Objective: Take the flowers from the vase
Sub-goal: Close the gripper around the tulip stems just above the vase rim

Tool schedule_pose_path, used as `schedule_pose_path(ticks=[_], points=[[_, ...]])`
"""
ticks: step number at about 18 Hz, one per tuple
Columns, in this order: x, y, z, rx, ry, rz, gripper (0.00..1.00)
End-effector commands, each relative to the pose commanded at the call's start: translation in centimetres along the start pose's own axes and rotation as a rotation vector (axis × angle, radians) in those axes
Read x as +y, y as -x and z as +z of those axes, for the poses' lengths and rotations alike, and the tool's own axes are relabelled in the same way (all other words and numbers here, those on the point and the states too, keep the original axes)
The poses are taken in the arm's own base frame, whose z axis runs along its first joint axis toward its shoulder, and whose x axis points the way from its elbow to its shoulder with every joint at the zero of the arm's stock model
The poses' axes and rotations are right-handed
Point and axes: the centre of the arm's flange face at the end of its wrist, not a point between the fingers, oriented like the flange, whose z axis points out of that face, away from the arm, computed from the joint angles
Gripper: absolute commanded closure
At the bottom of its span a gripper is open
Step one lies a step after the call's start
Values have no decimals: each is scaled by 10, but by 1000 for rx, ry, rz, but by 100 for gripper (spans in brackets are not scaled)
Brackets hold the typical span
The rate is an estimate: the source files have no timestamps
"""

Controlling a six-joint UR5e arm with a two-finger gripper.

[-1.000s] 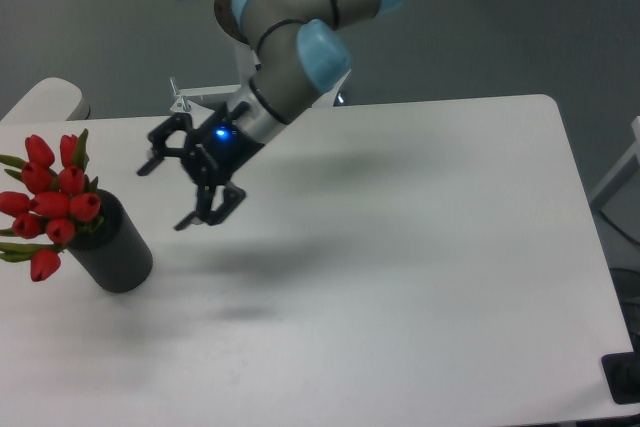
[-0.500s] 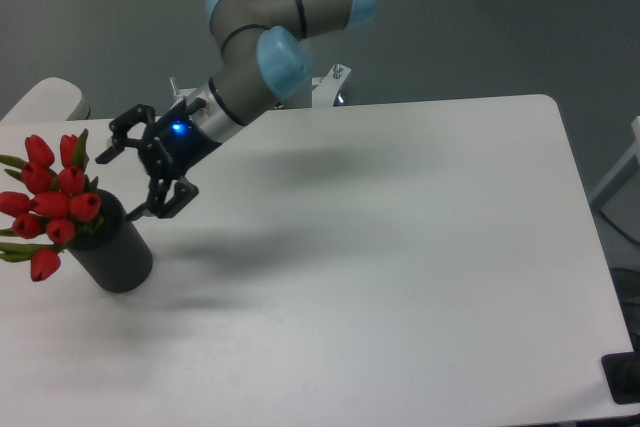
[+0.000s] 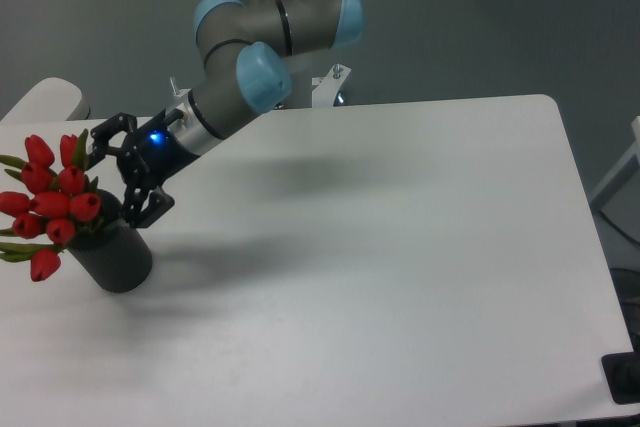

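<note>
The jaws stand spread apart with nothing between them, 1 finger reaching up toward the top of the bunch and the other pointing down near the vase rim. The gripper is black, with a small blue light glowing on its body, and it sits just beside the right edge of the flowers; whether a fingertip touches a bud cannot be told.

The flowers are a tight bunch of red tulip buds, about 9 visible, with green leaves poking out to the left and 1 leaf standing to the right of the upper buds. 1 bud droops lower at the left, below the rim. They sit in the vase, a plain matte dark cylinder that leans slightly, its base toward the right, at the far left of the white table.

Behind the gripper the arm runs up and to the right, grey segments with light blue joint caps, casting a soft shadow on the tabletop.
</note>
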Motion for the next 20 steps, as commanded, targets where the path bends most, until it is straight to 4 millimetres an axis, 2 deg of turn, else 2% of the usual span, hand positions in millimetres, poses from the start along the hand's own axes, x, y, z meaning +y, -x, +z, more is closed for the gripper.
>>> schedule_pose_path(ticks=[5,7,10,14,17,20], points=[[-1,0,7,12,3,2,0],[-1,1,7,12,3,0,4],[-5,3,7,12,1,-4,16],[-7,6,8,20,-19,-9,39],[-9,7,7,18,-23,-5,50],[-9,7,7,18,-23,-5,56]])
